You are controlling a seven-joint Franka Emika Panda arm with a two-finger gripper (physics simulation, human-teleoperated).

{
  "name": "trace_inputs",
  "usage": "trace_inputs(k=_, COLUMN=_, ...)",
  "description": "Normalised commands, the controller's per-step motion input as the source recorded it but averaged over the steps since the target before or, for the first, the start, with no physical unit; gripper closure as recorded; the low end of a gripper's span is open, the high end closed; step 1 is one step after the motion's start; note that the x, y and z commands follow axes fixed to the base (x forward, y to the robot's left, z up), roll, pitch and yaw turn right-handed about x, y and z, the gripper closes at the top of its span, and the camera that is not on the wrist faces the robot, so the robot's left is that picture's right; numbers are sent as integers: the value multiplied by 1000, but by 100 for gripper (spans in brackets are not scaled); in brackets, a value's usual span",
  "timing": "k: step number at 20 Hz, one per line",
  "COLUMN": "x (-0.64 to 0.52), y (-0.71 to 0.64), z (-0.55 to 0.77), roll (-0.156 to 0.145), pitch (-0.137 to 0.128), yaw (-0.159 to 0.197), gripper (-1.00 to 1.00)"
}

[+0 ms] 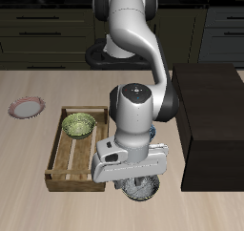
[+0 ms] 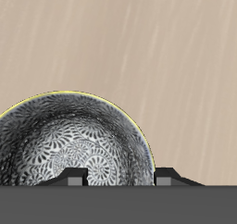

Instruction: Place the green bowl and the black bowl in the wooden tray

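The green bowl sits inside the wooden tray, at the tray's far end. The black bowl stands on the table near the front edge, beside the tray. My gripper is directly over it. In the wrist view the black bowl shows its grey-white mottled inside, close below the gripper. The two fingertips stand wide apart, one over the bowl's inside and one just outside its rim. The gripper is open and holds nothing.
A small pink-rimmed plate lies on the table beyond the tray's far corner. A large dark block stands on the table on the other side of the arm, close to the gripper.
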Motion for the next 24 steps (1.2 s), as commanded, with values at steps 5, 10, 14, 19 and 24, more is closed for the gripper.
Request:
trace_inputs(k=5, x=-68, y=-76, z=59, roll=4, pitch=-12, yaw=-49, gripper=100)
trace_inputs(k=10, x=-7, y=-129, z=19, roll=-13, pitch=-12, yaw=-15, gripper=100)
trace_inputs(k=14, x=-81, y=66, z=31, roll=11, pitch=-8, yaw=-17, gripper=100)
trace_inputs(k=19, x=-138, y=210, z=248, roll=29, pitch=-43, yaw=-52, gripper=100)
trace_inputs(k=24, x=-209, y=182, z=337, roll=46, pitch=-43, yaw=-10, gripper=100)
